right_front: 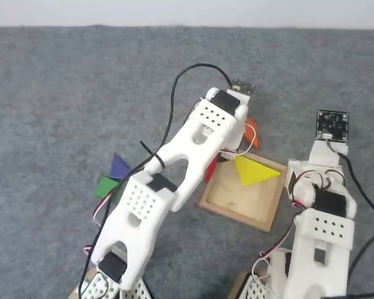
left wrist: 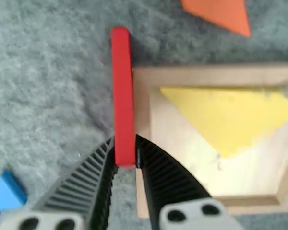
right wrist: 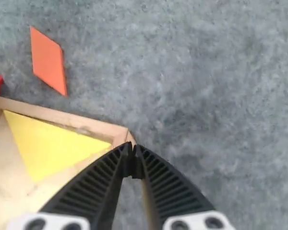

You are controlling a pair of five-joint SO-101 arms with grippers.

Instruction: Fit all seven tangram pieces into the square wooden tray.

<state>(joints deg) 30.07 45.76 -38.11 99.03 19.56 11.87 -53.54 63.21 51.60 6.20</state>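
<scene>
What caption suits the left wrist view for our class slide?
Left hand grips a red piece at the rim of the tray holding a yellow triangle.

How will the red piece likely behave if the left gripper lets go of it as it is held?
Probably stiff: the red piece looks straight though the left gripper pinches just one end. It is held on its thin edge beside the tray rim, so released like this it would likely tip flat.
</scene>
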